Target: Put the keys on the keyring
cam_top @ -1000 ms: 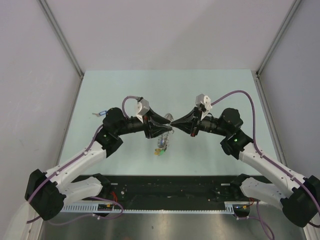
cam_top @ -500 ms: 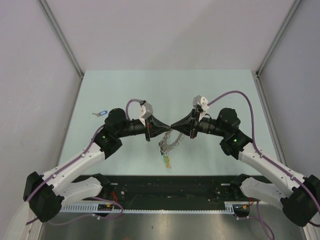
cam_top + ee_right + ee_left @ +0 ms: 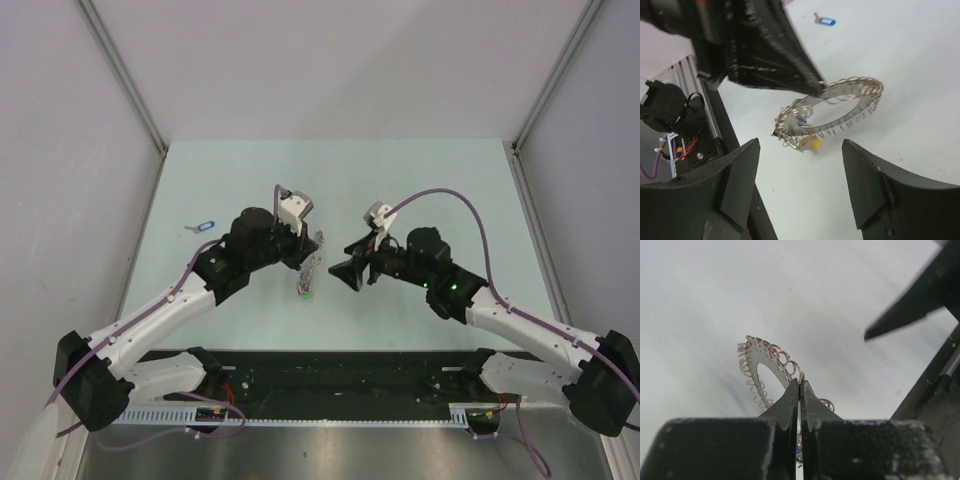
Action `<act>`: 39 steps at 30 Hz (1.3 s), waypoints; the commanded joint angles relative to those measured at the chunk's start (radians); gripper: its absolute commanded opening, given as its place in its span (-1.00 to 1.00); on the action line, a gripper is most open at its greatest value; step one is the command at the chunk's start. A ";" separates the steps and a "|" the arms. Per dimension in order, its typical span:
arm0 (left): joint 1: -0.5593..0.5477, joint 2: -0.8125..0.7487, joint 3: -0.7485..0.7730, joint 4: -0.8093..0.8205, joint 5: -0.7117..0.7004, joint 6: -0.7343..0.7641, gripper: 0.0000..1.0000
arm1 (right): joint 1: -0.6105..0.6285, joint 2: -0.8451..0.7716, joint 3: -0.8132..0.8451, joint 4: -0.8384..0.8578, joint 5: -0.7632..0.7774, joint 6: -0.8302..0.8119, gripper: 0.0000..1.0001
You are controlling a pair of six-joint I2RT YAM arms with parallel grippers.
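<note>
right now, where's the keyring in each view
top external: keyring just left of centre, at the tip of the left pincer.
left wrist: keyring sticks up left of centre, above the shut fingertips.
right wrist: keyring mid-frame, tilted, above the table.
shared landmark: the left pincer clamped on the keyring's rim, dark and pointing in from upper left in the right wrist view.

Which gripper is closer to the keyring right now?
Left. The left gripper is shut on the keyring; the right gripper is open, facing it with a gap between.
</note>
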 commanded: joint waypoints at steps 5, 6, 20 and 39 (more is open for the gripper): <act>-0.064 0.073 0.107 -0.093 -0.319 -0.212 -0.99 | 0.219 0.115 -0.100 0.296 0.342 0.098 0.73; -0.067 0.079 0.114 -0.098 -0.341 -0.242 -0.99 | 0.230 0.131 -0.114 0.314 0.392 0.101 0.75; -0.102 0.101 0.101 -0.073 -0.388 -0.373 -0.99 | 0.316 0.358 -0.121 0.586 0.592 0.088 0.83; -0.083 0.121 0.271 -0.404 -0.332 -0.187 -0.99 | 0.181 0.284 -0.117 0.304 0.293 -0.041 -1.00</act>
